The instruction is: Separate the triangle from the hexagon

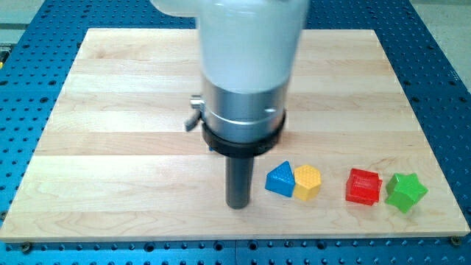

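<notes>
A blue triangle block point(280, 179) and a yellow hexagon block point(307, 182) lie side by side, touching, near the view's bottom, right of centre. My tip point(238, 205) stands on the board just to the left of the blue triangle, a small gap apart. The rod hangs from the large white and silver arm body that fills the upper middle of the view.
A red block point(363, 186) and a green star block point(405, 192) lie to the right of the yellow hexagon, close together. The wooden board point(110, 147) sits on a blue perforated table; its bottom edge is close below the blocks.
</notes>
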Robot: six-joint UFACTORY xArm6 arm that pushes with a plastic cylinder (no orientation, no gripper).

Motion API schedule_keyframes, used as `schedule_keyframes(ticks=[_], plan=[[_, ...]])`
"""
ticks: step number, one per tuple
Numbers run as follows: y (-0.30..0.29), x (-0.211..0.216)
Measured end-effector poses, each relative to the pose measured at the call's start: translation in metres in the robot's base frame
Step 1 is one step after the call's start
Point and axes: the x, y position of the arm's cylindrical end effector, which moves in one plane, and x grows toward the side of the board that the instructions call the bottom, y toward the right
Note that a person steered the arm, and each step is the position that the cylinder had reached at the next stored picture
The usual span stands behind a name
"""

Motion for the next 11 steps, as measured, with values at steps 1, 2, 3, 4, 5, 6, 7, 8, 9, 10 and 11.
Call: schedule_keyframes(ticks=[1, 2, 3, 4, 5, 6, 7, 8, 9, 10, 11], plan=[[0.040, -0.008], [0.109, 0.006], [0.104, 0.010], [0.055, -0.003], [0.086, -0.050], [0.145, -0.046], [0.149, -0.035], [0.080, -0.055], [-0.012, -0.072], [-0.101, -0.093], [-0.152, -0.112]])
